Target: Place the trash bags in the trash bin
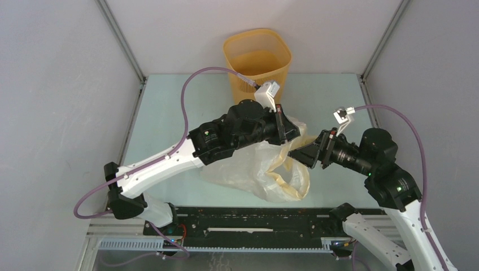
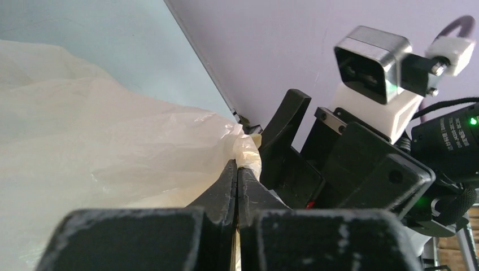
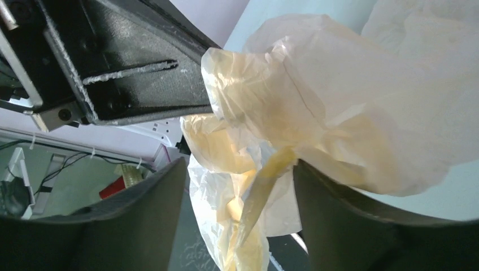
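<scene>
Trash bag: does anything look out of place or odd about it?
Nothing torn or spilled. The trash bag hangs crumpled over the table, outside the upright trash bin, its rim pinched in the left fingers; the right fingers stand open around a fold.

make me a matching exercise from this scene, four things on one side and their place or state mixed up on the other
Things:
1. trash bag
2. trash bin
3. left pincer
4. right pincer

Places or states:
A. open, one finger on each side of a hanging fold of bag
B. crumpled, hanging over the table
C. upright at the far side of the table
D. shut on a bunched edge of the bag

Pairs: 1-B, 2-C, 3-D, 4-A
</scene>
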